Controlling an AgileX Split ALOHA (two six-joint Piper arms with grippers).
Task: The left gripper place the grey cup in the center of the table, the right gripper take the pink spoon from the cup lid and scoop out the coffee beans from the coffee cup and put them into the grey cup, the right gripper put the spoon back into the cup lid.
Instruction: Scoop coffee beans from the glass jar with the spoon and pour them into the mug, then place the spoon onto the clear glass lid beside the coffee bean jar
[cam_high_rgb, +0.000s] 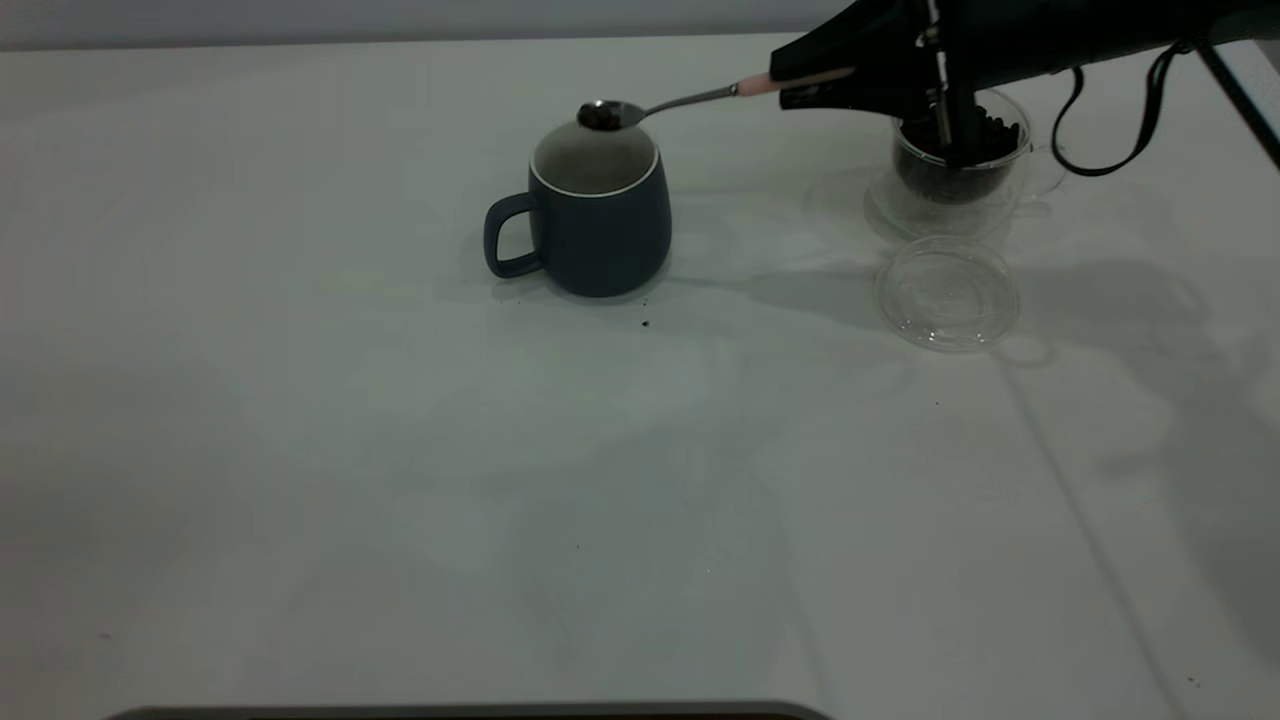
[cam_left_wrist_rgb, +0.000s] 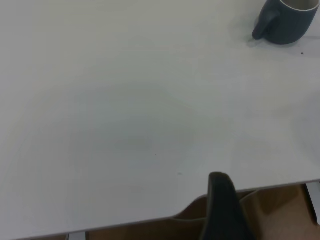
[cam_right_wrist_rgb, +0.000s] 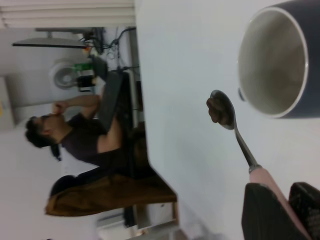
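Lid (cam_high_rgb: 948, 292) lies nearest, before the bean cup (cam_high_rgb: 960, 160). Right gripper (cam_high_rgb: 815, 78) clamps the pink spoon (cam_high_rgb: 680, 102) handle, loaded bowl above the grey cup's (cam_high_rgb: 598, 215) far rim. Spoon is stiff and light; loose beans probably roll off easily. Left gripper (cam_left_wrist_rgb: 222, 210) is parked; its state I cannot tell.

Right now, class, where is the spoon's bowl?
Exterior view: the spoon bowl hangs at the grey cup far rim, held by the right gripper from the right.
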